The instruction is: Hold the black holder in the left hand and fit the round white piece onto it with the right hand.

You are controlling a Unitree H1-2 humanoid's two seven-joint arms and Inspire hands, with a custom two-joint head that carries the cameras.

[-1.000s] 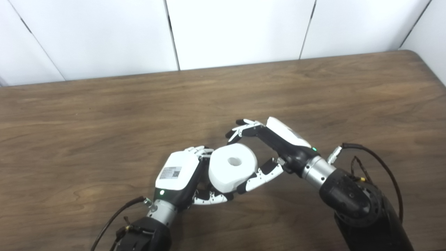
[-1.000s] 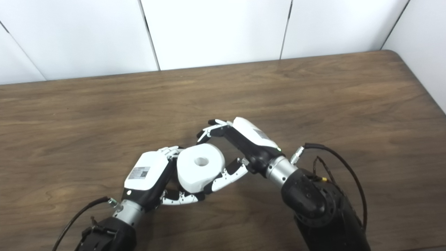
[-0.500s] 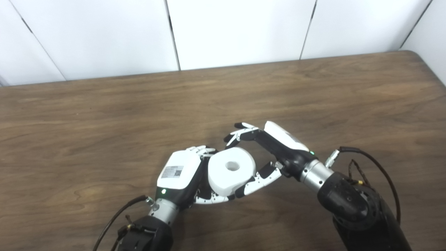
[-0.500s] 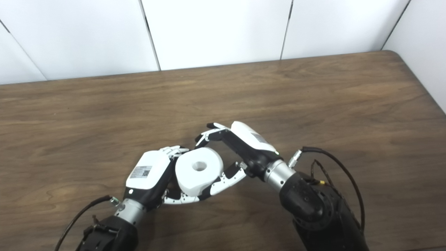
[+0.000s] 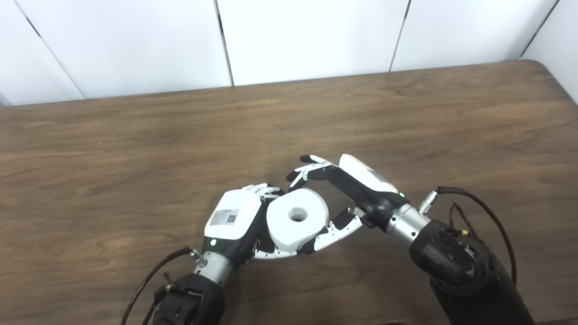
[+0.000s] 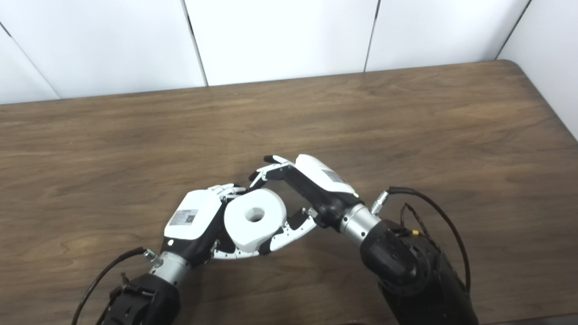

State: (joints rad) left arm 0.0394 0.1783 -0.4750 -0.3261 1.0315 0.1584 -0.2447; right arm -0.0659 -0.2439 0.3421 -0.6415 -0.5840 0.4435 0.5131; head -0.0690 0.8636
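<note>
Holding the white ring (image 5: 296,218) between both hands, left hand (image 5: 235,221) and right hand (image 5: 350,192) curling around it; holder hidden.

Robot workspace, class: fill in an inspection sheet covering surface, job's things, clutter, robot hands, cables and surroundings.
Surface: brown wooden table.
Job's things: round white piece with centre hole, between both hands; black holder hidden, cannot confirm.
Clutter: nothing seen.
Robot hands: left hand curled beside and under the piece; right hand has fingers at its far rim and thumb at its near side.
Cables: black cable at right wrist; another at left wrist.
Surroundings: white wall panels.
</note>
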